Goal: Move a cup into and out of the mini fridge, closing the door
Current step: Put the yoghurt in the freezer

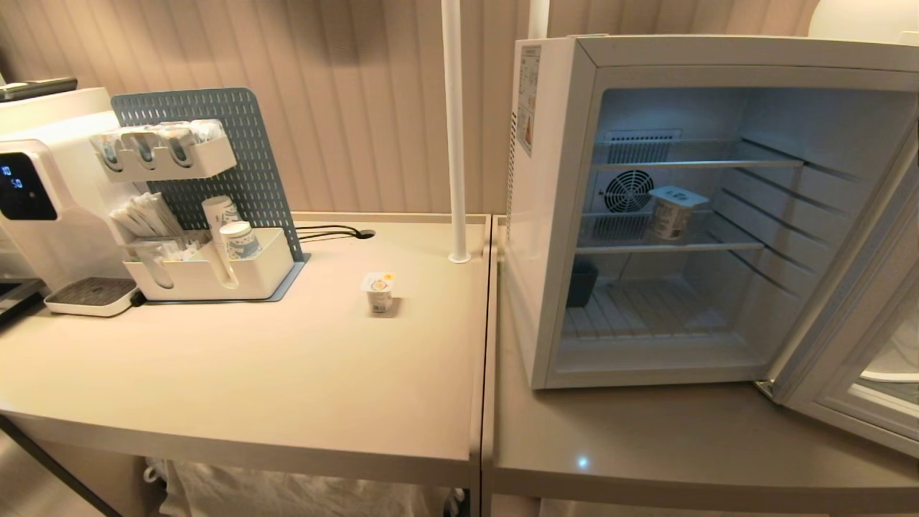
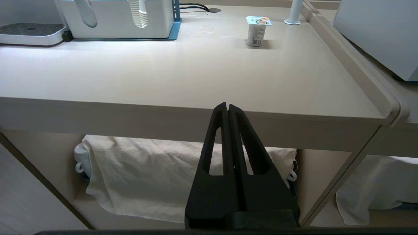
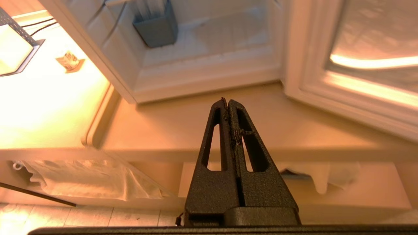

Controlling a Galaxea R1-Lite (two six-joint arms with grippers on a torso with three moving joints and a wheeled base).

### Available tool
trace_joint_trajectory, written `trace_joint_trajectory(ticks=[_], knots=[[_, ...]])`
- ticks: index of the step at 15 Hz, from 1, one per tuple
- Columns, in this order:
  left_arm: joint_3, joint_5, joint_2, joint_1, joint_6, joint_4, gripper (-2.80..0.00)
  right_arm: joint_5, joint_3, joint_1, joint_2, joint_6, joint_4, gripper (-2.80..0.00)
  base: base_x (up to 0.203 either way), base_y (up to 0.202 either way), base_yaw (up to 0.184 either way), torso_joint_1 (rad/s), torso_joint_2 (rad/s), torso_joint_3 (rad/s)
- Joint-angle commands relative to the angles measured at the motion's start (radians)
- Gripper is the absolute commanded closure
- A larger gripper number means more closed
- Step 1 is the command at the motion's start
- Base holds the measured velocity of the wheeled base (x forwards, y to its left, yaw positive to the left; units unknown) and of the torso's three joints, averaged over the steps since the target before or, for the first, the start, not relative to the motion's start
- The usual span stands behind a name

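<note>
My right tool (image 3: 227, 101) has its fingers pressed together on nothing, and it hangs low in front of the desk (image 1: 646, 445) that carries the mini fridge (image 1: 553, 215). The fridge's open mouth lies ahead of it and above, and the door (image 1: 847, 373) stands swung wide off to my right. My left tool (image 2: 227, 106) is likewise closed and empty, parked below the front edge of the other desk (image 2: 163, 75).

Two cups are in play. One cup (image 1: 671, 213) stands upright on the middle glass shelf (image 1: 718, 246) inside the fridge, towards the front, well forward of the fan grille. It is a small pale tub with a foil lid and a printed label. The second cup (image 1: 378, 292), much the same in look with an orange mark on its lid, stands upright on the left desk, well apart from the fridge and ahead of my left tool.

The door's free edge is nearest my right side, so I judge the right arm the natural one both for reaching the shelf cup and for pushing the door shut. Either way the tool must first rise to shelf height. Both cups have their long axis vertical, so a level approach from the side should suit.
</note>
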Motion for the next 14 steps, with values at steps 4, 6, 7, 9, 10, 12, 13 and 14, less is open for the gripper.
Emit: trace_joint_trajectory(ticks=[4,6,7,9,10,12,13,14], knots=[[0.0,0.0,0.002,0.0,0.001,-0.001,0.0,0.031,0.065,-0.065,-0.425,-0.033,0.17,0.0,0.0,0.0,0.0,0.0,0.0,0.0],[0.0,0.0,0.0,0.0,-0.001,-0.001,0.0,0.048,0.14,-0.075,-0.507,-0.054,0.146,0.0,0.0,0.0,0.0,0.0,0.0,0.0],[0.0,0.0,0.002,0.0,-0.001,-0.001,0.0,0.047,0.22,-0.078,-0.507,-0.052,0.078,0.0,0.0,0.0,0.0,0.0,0.0,0.0],[0.0,0.0,0.002,0.0,-0.001,-0.001,0.0,0.048,0.411,-0.08,-0.505,-0.067,-0.159,0.0,0.0,0.0,0.0,0.0,0.0,0.0],[0.0,0.0,0.002,0.0,-0.001,-0.001,0.0,0.051,0.506,-0.081,-0.504,-0.092,-0.28,0.0,0.0,0.0,0.0,0.0,0.0,0.0],[0.0,0.0,0.002,0.0,0.0,-0.001,0.0,0.053,0.575,-0.081,-0.503,-0.13,-0.346,0.0,0.0,0.0,0.0,0.0,0.0,0.0],[0.0,0.0,0.002,0.0,0.001,-0.001,0.0,0.055,0.561,-0.082,-0.503,-0.152,-0.354,0.0,0.0,0.0,0.0,0.0,0.0,0.0],[0.0,0.0,0.002,0.0,0.001,0.0,0.0,0.055,0.557,-0.082,-0.503,-0.167,-0.343,0.0,0.0,0.0,0.0,0.0,0.0,0.0]])
